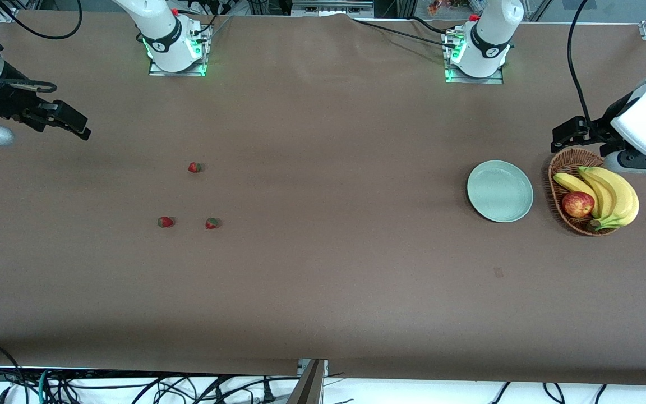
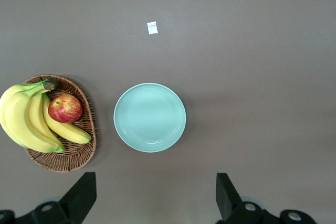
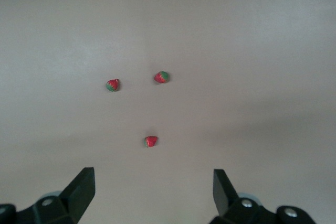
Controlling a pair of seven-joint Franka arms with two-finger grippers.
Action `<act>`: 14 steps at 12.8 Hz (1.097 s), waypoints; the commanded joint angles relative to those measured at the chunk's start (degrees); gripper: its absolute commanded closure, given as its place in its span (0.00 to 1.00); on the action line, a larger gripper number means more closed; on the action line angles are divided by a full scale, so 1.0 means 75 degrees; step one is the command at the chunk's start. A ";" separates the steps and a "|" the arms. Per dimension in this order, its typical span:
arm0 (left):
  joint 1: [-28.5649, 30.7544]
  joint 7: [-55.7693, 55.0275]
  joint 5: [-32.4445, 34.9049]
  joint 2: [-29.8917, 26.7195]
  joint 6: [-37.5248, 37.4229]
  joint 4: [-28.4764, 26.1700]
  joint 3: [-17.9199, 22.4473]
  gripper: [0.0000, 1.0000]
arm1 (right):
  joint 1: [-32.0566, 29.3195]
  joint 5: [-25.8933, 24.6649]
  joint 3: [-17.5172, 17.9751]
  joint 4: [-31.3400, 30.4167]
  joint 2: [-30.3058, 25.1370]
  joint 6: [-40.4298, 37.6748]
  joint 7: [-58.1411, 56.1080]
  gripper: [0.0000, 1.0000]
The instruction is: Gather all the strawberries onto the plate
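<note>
Three tiny red strawberries with green caps lie loose on the brown table toward the right arm's end: one (image 1: pixel 194 167) (image 3: pixel 151 141) farthest from the front camera, two (image 1: pixel 165 222) (image 1: pixel 212 223) nearer to it, side by side (image 3: pixel 162 77) (image 3: pixel 113 85). The pale mint-green plate (image 1: pixel 499 191) (image 2: pixel 150 117) lies empty toward the left arm's end. My right gripper (image 1: pixel 79 127) (image 3: pixel 153 190) hangs open over bare table, apart from the strawberries. My left gripper (image 1: pixel 564 137) (image 2: pixel 156 192) hangs open over the table by the basket's rim, holding nothing.
A brown wicker basket (image 1: pixel 558 168) (image 2: pixel 68 161) stands beside the plate, holding bananas (image 1: pixel 614 196) and a red-yellow apple (image 1: pixel 577 204). A small tag (image 2: pixel 152 27) lies on the table nearer to the front camera than the plate.
</note>
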 commanded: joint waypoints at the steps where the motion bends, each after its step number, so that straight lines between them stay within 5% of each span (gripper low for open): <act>1: -0.0034 -0.0046 -0.0149 -0.0036 0.0082 -0.0031 0.0057 0.00 | -0.0052 -0.0149 0.0053 -0.0245 -0.0131 0.0259 -0.0088 0.00; 11: -0.0034 -0.0046 -0.0149 -0.0048 0.0035 -0.0031 0.0057 0.00 | -0.0099 -0.0149 0.0030 0.0091 0.0124 0.0274 -0.0112 0.00; 14: -0.0034 -0.0046 -0.0149 -0.0048 0.0035 -0.0019 0.0057 0.00 | 0.0006 -0.0149 0.0077 0.0522 0.1726 0.0298 -0.0041 0.00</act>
